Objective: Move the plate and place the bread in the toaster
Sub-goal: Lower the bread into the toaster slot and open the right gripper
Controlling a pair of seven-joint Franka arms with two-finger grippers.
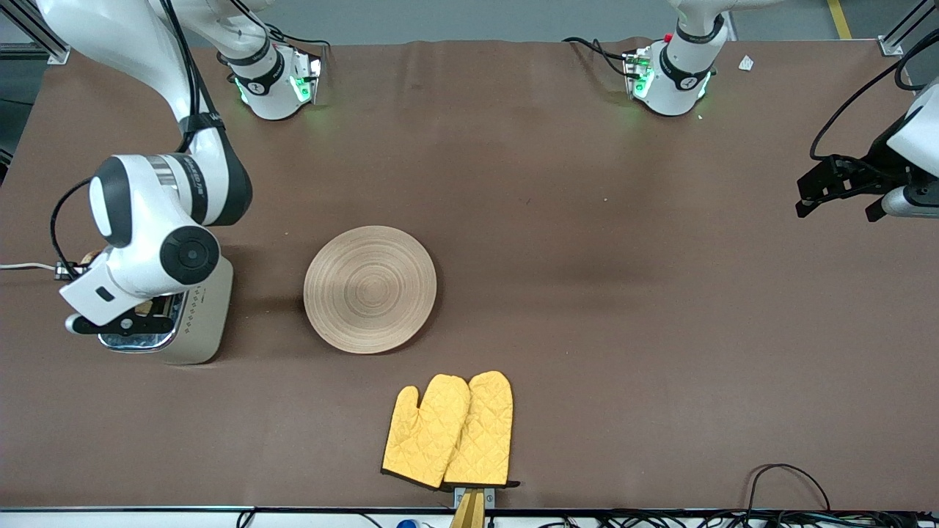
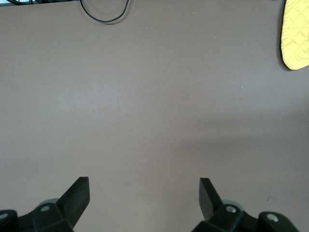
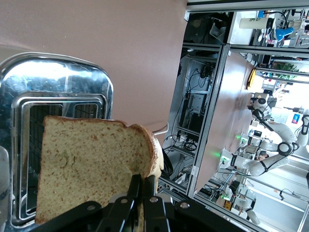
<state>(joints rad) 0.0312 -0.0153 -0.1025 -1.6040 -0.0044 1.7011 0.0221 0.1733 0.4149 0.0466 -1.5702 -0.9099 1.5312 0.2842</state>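
The brown bench [image 1: 557,242] carries a boxy cream-beige toaster [image 1: 202,315] with a shiny chrome top at the right arm's end, a white cord [image 1: 26,266] running off from it toward the bench edge. Over this toaster the right end effector [image 3: 141,193] is held, largely hidden in the front view by the arm's own white wrist. In the right wrist view its fingers are seen clenched on the crust edge of a square slice of brownish, speckled wholegrain bread [image 3: 94,169], which is held upright above the toaster's chrome top, over the slots [image 3: 58,116]; whether the slice's lower edge has entered a slot cannot be told.

A round, flat, light wooden plate [image 1: 370,288] with concentric ring grooves lies on the bench beside the toaster, toward the left arm's end from it and apart from it, with nothing on it. A pair of yellow quilted oven mitts [image 1: 451,430] lies nearer to the front camera than the plate, close to the bench edge, one mitt partly overlapping the other.

The left end effector [image 2: 144,193] is held over bare bench at the left arm's end, well apart from the plate and the toaster, where that arm waits. Its fingers [image 2: 77,195] are spread wide and released, with nothing between them. An edge of a yellow mitt is caught in a corner of the left wrist view.
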